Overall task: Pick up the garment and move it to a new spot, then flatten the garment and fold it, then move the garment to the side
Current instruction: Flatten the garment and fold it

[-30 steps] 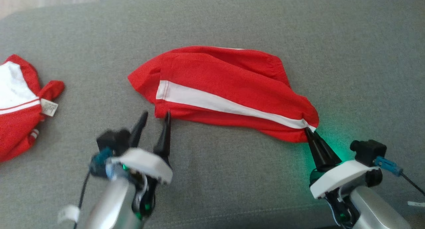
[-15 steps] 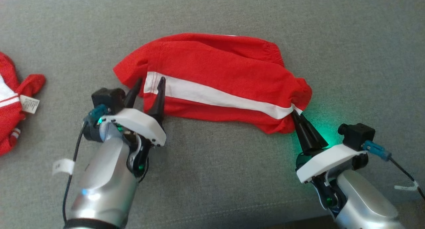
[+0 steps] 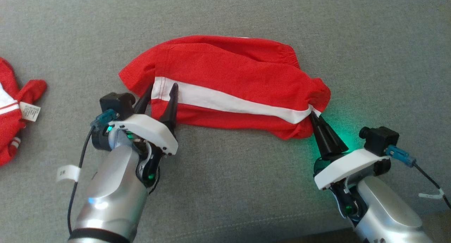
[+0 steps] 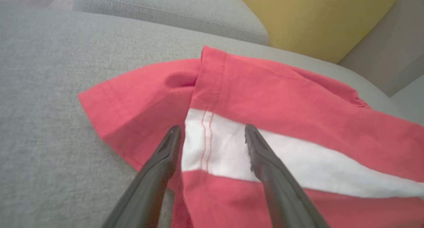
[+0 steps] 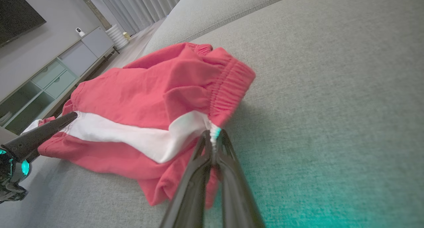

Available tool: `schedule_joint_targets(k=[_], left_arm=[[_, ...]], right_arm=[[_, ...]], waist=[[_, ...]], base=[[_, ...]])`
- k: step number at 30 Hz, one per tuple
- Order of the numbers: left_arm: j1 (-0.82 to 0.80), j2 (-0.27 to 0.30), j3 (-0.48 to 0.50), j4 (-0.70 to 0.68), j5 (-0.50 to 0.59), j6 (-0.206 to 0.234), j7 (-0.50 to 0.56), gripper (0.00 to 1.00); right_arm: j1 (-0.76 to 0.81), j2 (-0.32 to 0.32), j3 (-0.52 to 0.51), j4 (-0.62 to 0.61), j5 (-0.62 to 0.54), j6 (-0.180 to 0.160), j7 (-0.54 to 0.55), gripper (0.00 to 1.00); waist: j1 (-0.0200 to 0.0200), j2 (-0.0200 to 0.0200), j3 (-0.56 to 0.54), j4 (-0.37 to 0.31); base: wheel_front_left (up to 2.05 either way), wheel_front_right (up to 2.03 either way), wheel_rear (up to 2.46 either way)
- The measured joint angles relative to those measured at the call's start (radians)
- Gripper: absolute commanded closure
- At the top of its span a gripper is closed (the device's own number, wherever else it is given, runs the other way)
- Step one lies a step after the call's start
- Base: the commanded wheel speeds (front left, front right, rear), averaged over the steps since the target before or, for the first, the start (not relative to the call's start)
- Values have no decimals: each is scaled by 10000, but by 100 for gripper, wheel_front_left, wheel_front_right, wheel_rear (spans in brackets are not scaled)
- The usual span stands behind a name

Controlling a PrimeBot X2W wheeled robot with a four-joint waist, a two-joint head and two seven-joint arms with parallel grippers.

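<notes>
Since a second ago my left gripper point(image 3: 162, 87) has crept from the near edge of the red garment point(image 3: 232, 70) onto its hem. Garment: shorts, lying rumpled mid-frame in the head view on the grey sofa seat point(image 3: 246, 186), white stripe point(image 3: 225, 103) running across. Soft, light, limp cloth; will sag, and likely bunch if pulled from one end. Best holds, I judge: hem end at the stripe, and waistband end. Left fingers apart, straddling the stripe's end, nothing pinched. Right gripper point(image 3: 312, 115), frame right, clamped together on the waistband corner. Second red garment point(image 3: 10, 112) at left edge, well apart.
</notes>
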Motion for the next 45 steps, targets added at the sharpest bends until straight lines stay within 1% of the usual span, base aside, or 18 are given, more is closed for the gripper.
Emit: schedule_joint_targets(k=[3, 4, 5, 8, 9, 10, 12, 14, 15, 16, 17, 19, 21, 28, 34, 37, 40, 45], left_arm=[[12, 0, -13, -328, -150, -2, 0, 0], [17, 0, -10, -418, -194, -2, -2, 3], [28, 0, -10, -483, -211, -2, 0, 16], [49, 0, -104, -445, -211, 8, -2, 38], [53, 0, -157, -397, -205, 8, -2, 45], [53, 0, -192, -355, -178, 8, 0, 47], [52, 0, -209, -301, -109, 12, 0, 56], [49, 0, -205, -236, -38, 107, 0, 55], [49, 0, -205, -174, -33, 134, 0, 52], [49, 0, -205, -86, 0, 190, 0, 41], [49, 0, -201, -13, 58, 186, 0, 46], [47, 0, -169, 77, 127, 184, 0, 65], [48, 0, 54, -31, 190, 176, 0, 100], [254, -4, 280, -708, 493, 84, 0, 100], [419, 10, 1043, -2113, 936, -2, 0, 100], [386, 217, 1342, -2698, 1189, -77, -2, 100], [239, 464, 1582, -3183, 1285, -92, -2, 100], [-655, 748, 1818, -3833, 1361, -136, -48, 100]], right_arm=[[-1, 4, -2, 4, 0, 0, 0, 100], [0, 6, -2, 8, 0, 0, 0, 100], [0, 8, -2, 10, 0, 0, 0, 100], [0, 23, -2, 19, 0, 0, 0, 100], [-1, 38, -2, 21, 0, 0, 0, 100], [-1, 58, -2, 29, 0, 0, 0, 100], [-6, 84, -4, 46, 2, 0, 0, 100], [-8, 113, -12, 54, 2, 0, 0, 100], [-10, 125, -13, 56, 2, 0, 0, 100], [-12, 136, -17, 59, 2, 0, 0, 100], [-14, 148, -23, 58, 2, 0, 0, 100], [-15, 165, -40, 56, 2, 0, 0, 100], [-15, 182, -82, 52, 2, 0, 0, 100], [-3, 198, -228, -105, 2, 0, 0, 100], [-97, 173, -779, -1197, -36, 0, 0, 100], [-576, -27, -819, -1762, -159, 0, 0, 100], [-1353, -380, -773, -2171, -196, 0, 0, 100], [-2500, -988, -529, -2487, -128, 0, 0, 100]], waist=[[0, 0, -31, 11], [0, 0, -41, 8], [0, 0, -49, 9], [0, 0, -61, 16], [0, 0, -55, 15], [0, 0, -45, 14], [0, 0, -31, 16], [0, 0, -30, 18], [0, 0, -35, 17], [0, 0, -48, 14], [0, 0, -62, 9], [0, 0, -88, 4], [0, 0, -150, 7], [0, 0, -492, 69], [0, 0, -1149, 179], [0, 0, -1624, 221], [0, 0, -2153, 270], [-1, 0, -2798, 427]], base=[[0, 0, 0], [0, 0, 0], [0, 0, 0], [0, 0, 0], [0, 0, 0], [0, 0, 0], [0, 0, 0], [0, 0, 0], [0, 0, 0], [0, 0, 0], [0, 0, 0], [0, 0, 0], [0, 0, 0], [0, 0, 0], [0, 0, 0], [0, 0, 0], [0, 0, 0], [0, 0, 0]])
